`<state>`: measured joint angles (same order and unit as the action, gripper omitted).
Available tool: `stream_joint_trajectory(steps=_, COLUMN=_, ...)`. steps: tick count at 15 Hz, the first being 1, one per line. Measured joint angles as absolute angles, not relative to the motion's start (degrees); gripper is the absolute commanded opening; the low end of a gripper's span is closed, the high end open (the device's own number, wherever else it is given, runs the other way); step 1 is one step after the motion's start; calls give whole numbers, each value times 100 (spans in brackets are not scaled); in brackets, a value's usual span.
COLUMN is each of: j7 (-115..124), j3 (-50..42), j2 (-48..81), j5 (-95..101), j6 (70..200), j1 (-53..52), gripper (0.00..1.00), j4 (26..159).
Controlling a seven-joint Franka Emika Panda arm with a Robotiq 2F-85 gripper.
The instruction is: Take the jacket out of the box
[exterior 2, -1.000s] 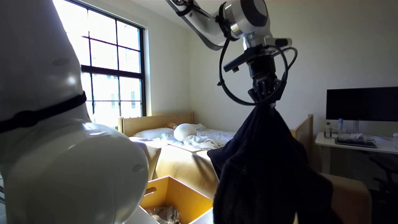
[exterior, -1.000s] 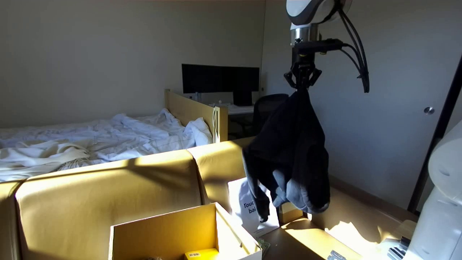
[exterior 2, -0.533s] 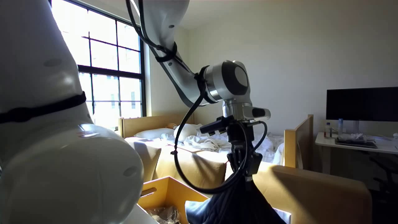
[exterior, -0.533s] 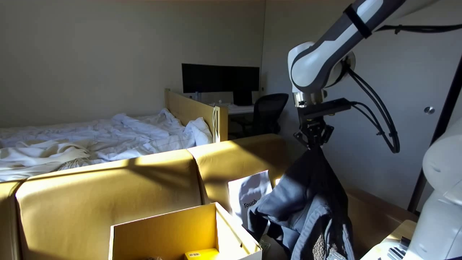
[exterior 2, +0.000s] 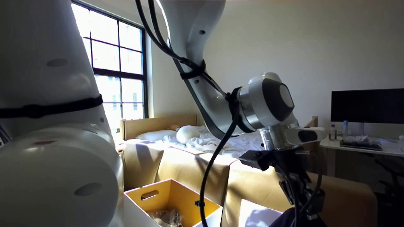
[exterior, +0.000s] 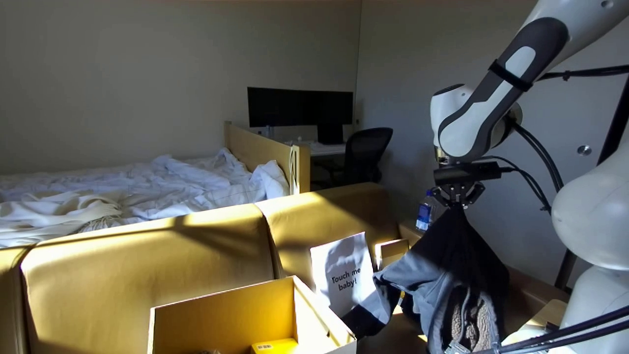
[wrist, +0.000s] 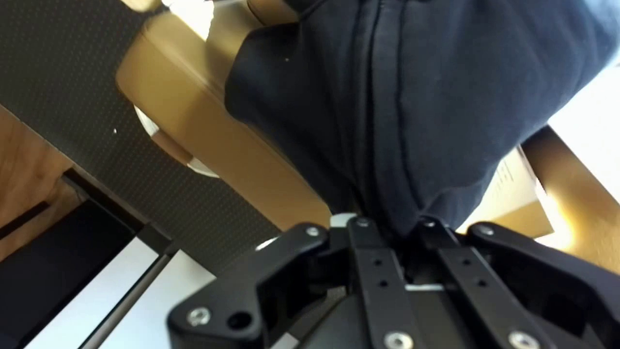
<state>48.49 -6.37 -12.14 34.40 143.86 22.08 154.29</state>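
The dark navy jacket (exterior: 442, 265) hangs beside the box in an exterior view, with fleece lining showing and its lower end past the frame edge. A sleeve hangs close to the box's corner; I cannot tell if they touch. My gripper (exterior: 458, 204) is shut on the jacket's top. In an exterior view, my gripper (exterior 2: 311, 215) shows low at the right with only a bit of jacket (exterior 2: 282, 220). The jacket (wrist: 426, 97) fills the upper middle of the wrist view, pinched between my fingertips (wrist: 395, 230). The open box (exterior: 221, 314) also shows in an exterior view (exterior 2: 186, 197).
The box holds a yellow package (exterior: 275, 347) and a clear plastic bag (exterior 2: 170, 217). A white printed sheet or bag (exterior: 344, 278), a small carton (exterior: 393, 251) and a bottle (exterior: 424, 216) stand near the jacket. The tan sofa (exterior: 147, 260) lies behind the box.
The gripper has come down from high up with the jacket still in it. Between the last two moments it has moved further from the box, rightward in both exterior views.
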Motion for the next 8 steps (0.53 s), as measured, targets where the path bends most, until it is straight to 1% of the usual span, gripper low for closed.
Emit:
stream_joint_trajectory(steps=3, j7=5708, j3=-427, j2=-843, j5=4182, j6=14936, j1=2083, gripper=2, j4=15115)
stream_joint_trajectory(steps=7, j7=6342, j3=-266, j2=-264, j5=4375, j6=15168, j1=1456, gripper=2, j4=14841)
stream_joint_trajectory(steps=8, j7=6403, j3=-260, j2=-126, j5=4359, j6=15179, j1=1304, gripper=35, j4=14790)
